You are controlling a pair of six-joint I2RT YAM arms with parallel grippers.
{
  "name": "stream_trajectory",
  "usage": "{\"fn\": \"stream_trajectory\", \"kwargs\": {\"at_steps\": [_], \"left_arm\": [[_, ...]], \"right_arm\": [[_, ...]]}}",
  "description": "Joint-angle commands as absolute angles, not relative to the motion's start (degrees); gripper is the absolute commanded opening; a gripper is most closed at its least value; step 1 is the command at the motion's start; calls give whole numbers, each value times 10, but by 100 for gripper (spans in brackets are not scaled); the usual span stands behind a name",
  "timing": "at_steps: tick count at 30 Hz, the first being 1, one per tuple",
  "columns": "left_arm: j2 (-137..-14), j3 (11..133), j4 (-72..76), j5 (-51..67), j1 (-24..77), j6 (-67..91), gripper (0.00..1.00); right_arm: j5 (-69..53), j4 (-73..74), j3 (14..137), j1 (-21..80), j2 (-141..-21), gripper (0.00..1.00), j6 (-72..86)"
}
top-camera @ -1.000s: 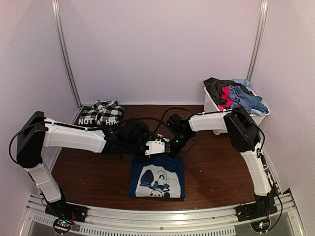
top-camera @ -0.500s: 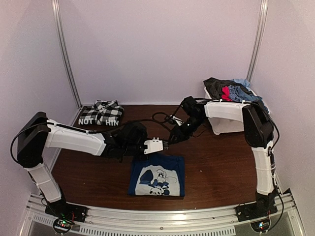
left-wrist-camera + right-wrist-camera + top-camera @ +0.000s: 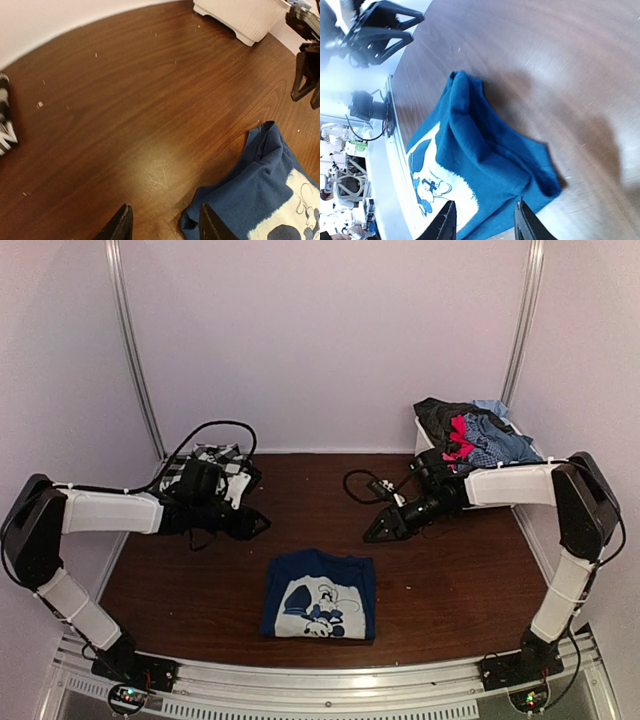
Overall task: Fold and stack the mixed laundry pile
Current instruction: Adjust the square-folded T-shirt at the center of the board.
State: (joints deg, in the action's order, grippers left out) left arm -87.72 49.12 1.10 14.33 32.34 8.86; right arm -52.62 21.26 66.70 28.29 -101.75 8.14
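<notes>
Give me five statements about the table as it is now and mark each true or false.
1. A folded blue shirt lies on the table between the arms. True.
2. The right gripper grips the blue shirt. False: it is open, empty and clear of it.
3. The white bin holds clothes. True.
4. The checked shirt lies in the bin. False: it lies at the table's far left corner.
5. The left gripper is open and empty. True.
</notes>
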Motion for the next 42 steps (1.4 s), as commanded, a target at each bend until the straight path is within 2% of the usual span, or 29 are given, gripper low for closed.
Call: {"fn": "stream_trajectory", "kwargs": {"at_steps": [1,10,19,22,27,31,42], "left_arm": [[-919,467,74,276,295,239,44],[-978,476,87,296,294,270,40],[-993,474,89,301,294,269,41],[-1001,476,83,304,294,267,41],[-1011,478,83,313,294,269,41],[-1029,487,88,322,294,271,41],[-1066,504,115,357,295,282,39]], "right_arm": [[-536,149,636,312,-1036,39,122],[-521,117,619,317,-1095,37,138],[-525,105,630,320,-1131,38,140],[-532,93,631,320,-1125,33,148],[-535,81,629,320,-1103,18,154],[-534,89,630,320,-1099,11,152],[-520,94,619,320,-1078,4,153]]}}
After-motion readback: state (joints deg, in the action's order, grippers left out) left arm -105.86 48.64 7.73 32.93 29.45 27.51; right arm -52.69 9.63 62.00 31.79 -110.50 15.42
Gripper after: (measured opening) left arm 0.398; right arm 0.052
